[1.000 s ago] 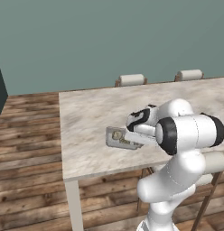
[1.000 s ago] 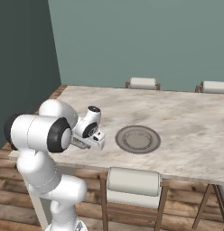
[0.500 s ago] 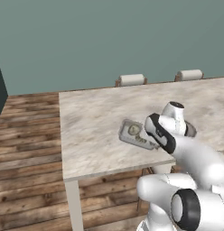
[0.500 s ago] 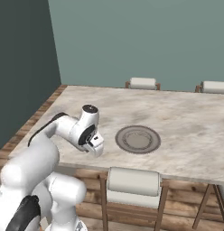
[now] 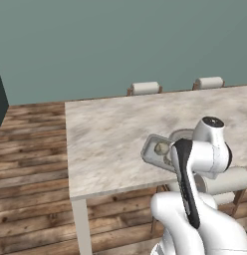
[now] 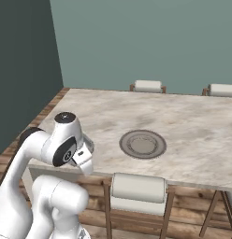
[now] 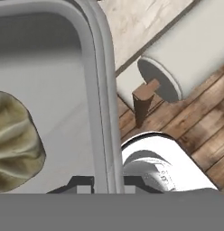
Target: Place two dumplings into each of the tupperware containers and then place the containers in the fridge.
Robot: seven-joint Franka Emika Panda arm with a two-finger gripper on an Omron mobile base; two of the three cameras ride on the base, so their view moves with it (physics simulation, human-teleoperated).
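Observation:
A light-grey tupperware container (image 5: 154,151) hangs over the table's front edge, with one dumpling (image 5: 161,148) and part of a second showing inside it. My gripper (image 7: 108,186) is shut on the container's rim (image 7: 101,90), one fingertip (image 7: 82,184) inside the wall and the other outside. Close up in the hand view, a dumpling (image 7: 16,142) lies on the tray floor left of the rim. My own arm hides the container's near part in the left base view. The fridge is out of view.
A round brown-rimmed plate (image 6: 142,143) lies mid-table, partly behind my arm in the left base view. The marble table (image 5: 110,134) has two chairs (image 6: 148,85) at its far side and one chair (image 6: 139,186) at the near edge. A dark tall panel (image 6: 24,70) stands left.
My arm has swung and folded lower in front of the cameras, carrying the container a little right along the table's front edge. The gripper has stayed shut on the rim.

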